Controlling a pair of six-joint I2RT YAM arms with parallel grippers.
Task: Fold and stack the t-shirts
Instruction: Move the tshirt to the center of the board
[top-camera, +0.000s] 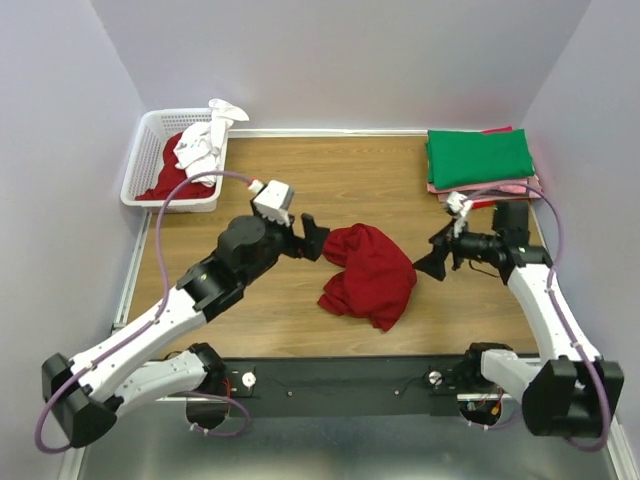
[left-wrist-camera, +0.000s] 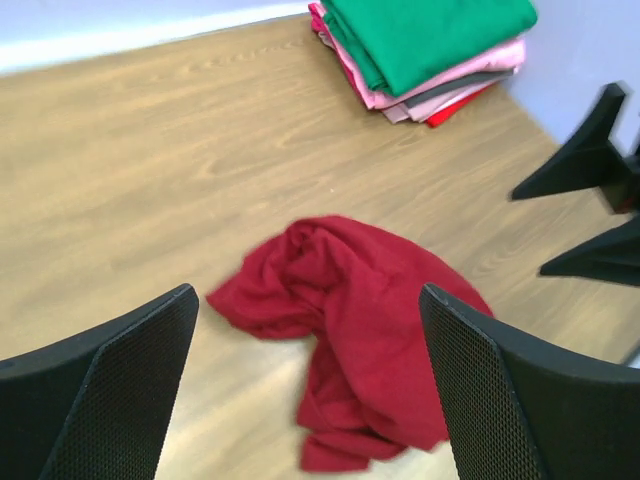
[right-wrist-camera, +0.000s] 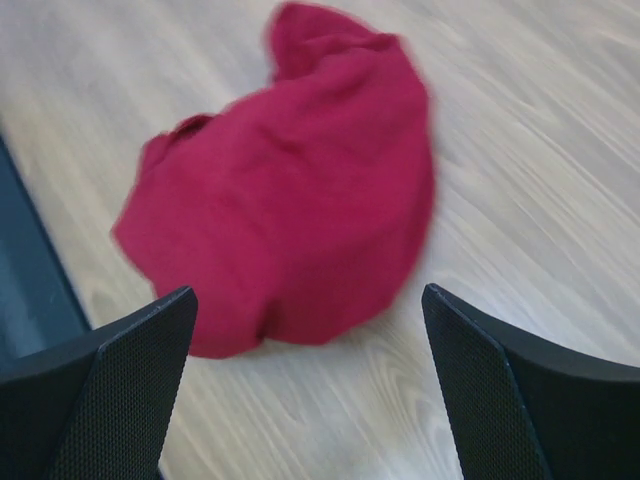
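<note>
I see the dark red t-shirt (top-camera: 368, 275) crumpled mid-frame on the table (top-camera: 350, 180), btwn both grippers. Left gripper (top-camera: 316, 238) is just beside its left edge, fingers apart, empty. Right gripper (top-camera: 428, 263) is near its right edge, fingers also apart. Folded stack (top-camera: 480, 160), green on top, sits upper right. Basket (top-camera: 135, 172) w/ more shirts is upper left.

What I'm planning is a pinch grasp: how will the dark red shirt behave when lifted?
Probably floppy: the dark red shirt lies in soft crumpled folds, so it would likely drape from one pinch. Pushed, it would probably bunch on the table rather than roll.
</note>
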